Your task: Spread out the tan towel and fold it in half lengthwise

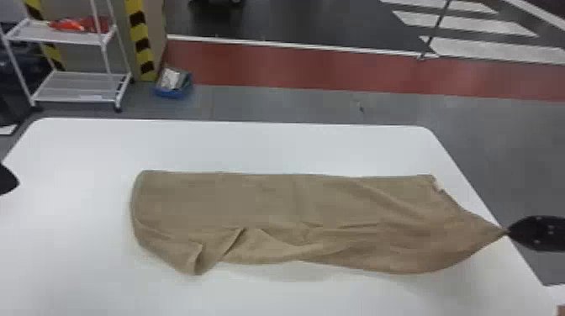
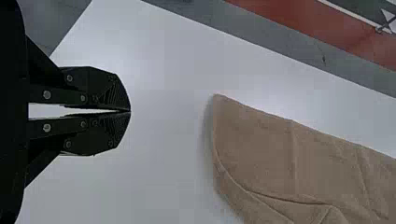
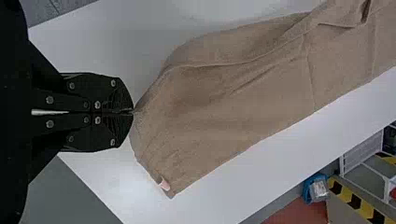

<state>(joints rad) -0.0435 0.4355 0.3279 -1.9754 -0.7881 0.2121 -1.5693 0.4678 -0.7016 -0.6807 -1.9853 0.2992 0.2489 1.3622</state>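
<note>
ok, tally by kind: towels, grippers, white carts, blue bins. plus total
Towel: 1
Grippers: 2 (left, right)
White cart: 1
Blue bin: 1
Total: 5

Counts one towel with one tag, on one table. Adds up to two grippers: one left gripper and one right gripper, with two fingers apiece. Farther off, comes to one cart with two shelves, one bin, two striped bands, one pole and one red floor strip.
</note>
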